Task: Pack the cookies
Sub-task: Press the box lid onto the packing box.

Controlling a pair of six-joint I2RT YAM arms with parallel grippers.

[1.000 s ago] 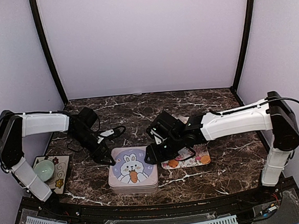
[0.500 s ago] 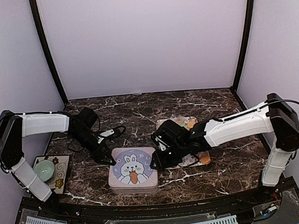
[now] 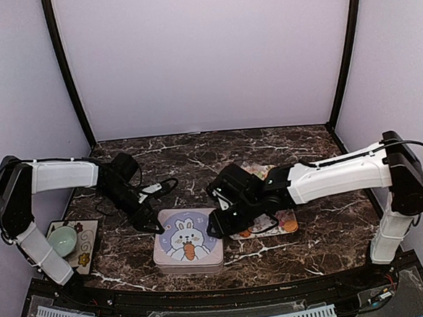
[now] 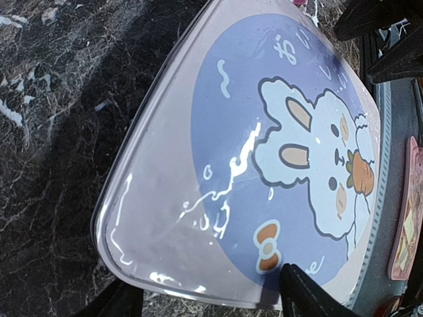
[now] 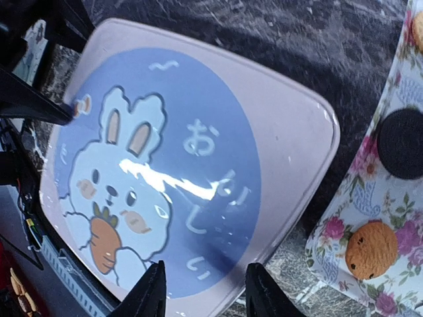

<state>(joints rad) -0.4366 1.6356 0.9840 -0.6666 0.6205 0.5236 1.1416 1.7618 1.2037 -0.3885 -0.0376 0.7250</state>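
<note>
The square pink tin with a bunny on its lid [image 3: 187, 241] sits shut on the dark marble counter [image 3: 197, 156]; cookies [image 5: 372, 249] lie on the flowered mat [image 3: 283, 222] just beside it; the left tool [image 3: 153, 222] and the right tool [image 3: 217, 223] are spread, one at each side of the tin, likely to hold its edges.
</note>
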